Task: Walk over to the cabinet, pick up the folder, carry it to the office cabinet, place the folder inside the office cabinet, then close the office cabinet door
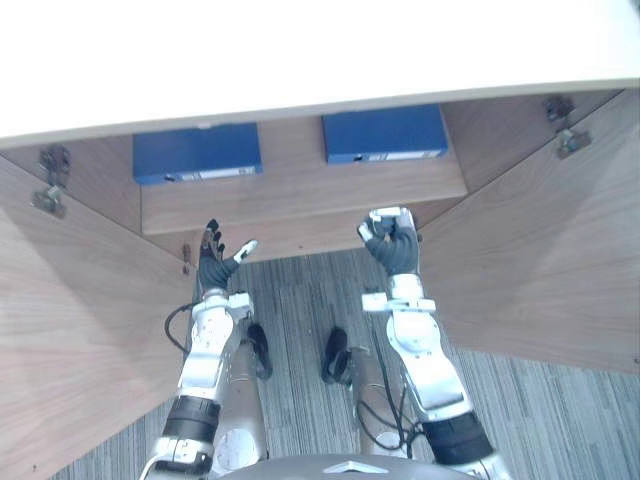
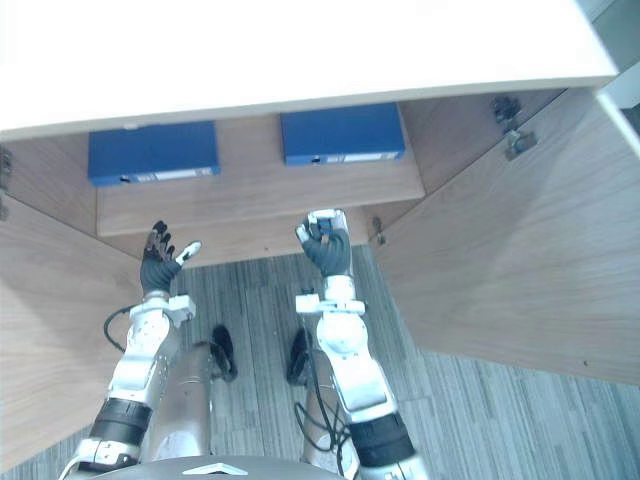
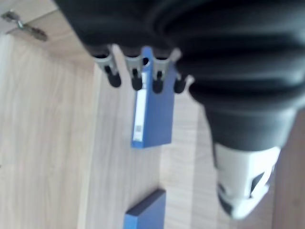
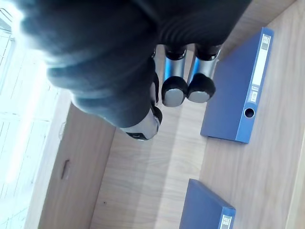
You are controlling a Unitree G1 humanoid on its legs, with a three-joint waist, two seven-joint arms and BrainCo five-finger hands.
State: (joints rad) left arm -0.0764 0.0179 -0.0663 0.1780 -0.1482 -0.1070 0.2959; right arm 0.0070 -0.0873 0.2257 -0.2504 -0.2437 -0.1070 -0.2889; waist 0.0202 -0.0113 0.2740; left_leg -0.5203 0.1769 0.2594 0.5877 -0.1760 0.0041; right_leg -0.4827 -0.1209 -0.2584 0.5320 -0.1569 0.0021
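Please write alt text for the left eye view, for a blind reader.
A left folder and a right folder, both blue, lie flat on the shelf of an open cabinet with a pale top. The robot's left hand and right hand are raised in front of the shelf, the left open and the right closed, both empty, above grey carpet.

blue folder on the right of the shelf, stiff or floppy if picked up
Probably stiff: the blue folder looks like a thick board binder with a square spine. It lies flat on the shelf, so a push would likely slide it, not tip it. Its smooth cover may be slippery.
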